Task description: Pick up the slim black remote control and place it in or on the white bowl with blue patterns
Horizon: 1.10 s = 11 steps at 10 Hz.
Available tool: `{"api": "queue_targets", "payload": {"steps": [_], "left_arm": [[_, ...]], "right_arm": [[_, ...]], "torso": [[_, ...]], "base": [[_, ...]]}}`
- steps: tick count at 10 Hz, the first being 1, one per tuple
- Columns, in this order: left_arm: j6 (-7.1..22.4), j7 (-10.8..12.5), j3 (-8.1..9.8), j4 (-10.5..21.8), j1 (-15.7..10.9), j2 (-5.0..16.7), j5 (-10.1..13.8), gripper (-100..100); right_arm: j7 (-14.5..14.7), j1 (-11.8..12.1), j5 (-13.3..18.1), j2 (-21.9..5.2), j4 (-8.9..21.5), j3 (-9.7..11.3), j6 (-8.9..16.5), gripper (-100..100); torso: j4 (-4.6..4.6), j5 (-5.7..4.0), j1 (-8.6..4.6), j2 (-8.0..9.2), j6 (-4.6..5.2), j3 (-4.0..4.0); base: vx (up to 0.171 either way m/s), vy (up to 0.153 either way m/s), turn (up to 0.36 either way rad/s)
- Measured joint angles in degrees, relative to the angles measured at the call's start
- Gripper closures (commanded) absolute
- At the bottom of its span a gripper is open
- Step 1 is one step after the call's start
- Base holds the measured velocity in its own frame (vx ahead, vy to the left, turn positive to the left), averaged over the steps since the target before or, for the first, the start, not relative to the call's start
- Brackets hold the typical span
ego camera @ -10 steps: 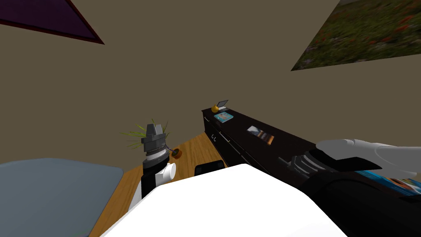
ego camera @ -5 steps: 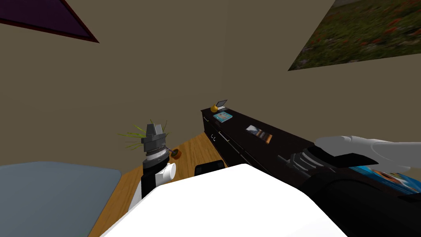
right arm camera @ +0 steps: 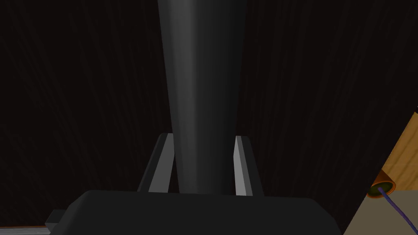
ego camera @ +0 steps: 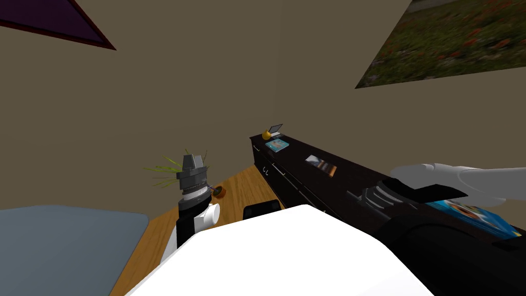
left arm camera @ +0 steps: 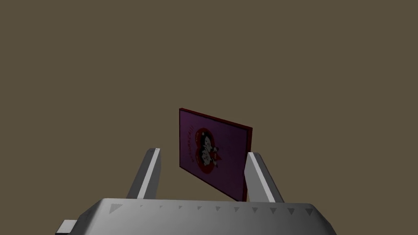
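My view has shifted; right gripper (right arm camera: 203, 136) grasps the remote (right arm camera: 202, 81) over the dark sideboard (ego camera: 354, 180), left gripper (left arm camera: 203, 152) released.

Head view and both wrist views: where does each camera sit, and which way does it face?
Head view: on the head, slightly down and forward along the dark sideboard; both arms show.
Left wrist view: on the raised left hand, facing a wall; left gripper open.
Right wrist view: on the right hand, facing the sideboard's top; right gripper shut on the remote.
Shared: head and right wrist views both show the sideboard and orange plant pot.
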Motion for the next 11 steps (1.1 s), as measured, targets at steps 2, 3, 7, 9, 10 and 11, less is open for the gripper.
{"api": "queue_targets", "payload": {"steps": [2, 3, 7, 9, 10, 11], "left_arm": [[0.00, 0.00, 0.00, 0.00, -0.01, 0.00, 0.00, 0], [0.00, 0.00, 0.00, 0.01, -0.01, 0.00, 0.00, 0], [0.00, 0.00, 0.00, 0.01, -0.01, 0.00, 0.00, 0], [0.00, 0.00, 0.00, 0.01, -0.01, 0.00, 0.00, 0], [0.00, 0.00, 0.00, 0.01, -0.01, 0.00, 0.00, 0], [0.00, 0.00, 0.00, 0.01, -0.01, 0.00, 0.00, 0]], "right_arm": [[0.00, 0.17, 0.47, -1.39, 0.71, -0.23, -1.43, 100], [-0.53, 0.36, 1.58, -1.80, 1.49, -0.92, -2.60, 100], [0.96, 0.73, -0.11, -5.70, 2.74, 0.11, -5.23, 100], [1.32, 0.89, -0.38, -7.37, 3.46, 0.18, -6.61, 100], [1.57, 0.79, -0.71, -8.30, 3.53, 0.60, -7.08, 100], [1.75, 0.92, -0.80, -9.29, 3.92, 0.54, -7.78, 100]], "torso": [[0.10, -0.06, -0.24, 0.42, 0.06, 0.26], [0.12, -0.05, -0.26, 0.48, 0.08, 0.30], [0.12, -0.03, -0.11, 0.45, 0.02, 0.28], [0.10, -0.05, -0.18, 0.40, 0.01, 0.25], [0.08, -0.07, -0.20, 0.37, 0.01, 0.23], [0.07, -0.10, -0.19, 0.44, 0.08, 0.25]], "base": [[-0.171, -0.085, -0.063], [-0.135, -0.069, -0.046], [-0.149, -0.061, -0.054], [-0.139, -0.084, -0.047], [-0.152, -0.061, -0.047], [-0.190, -0.047, -0.072]]}}
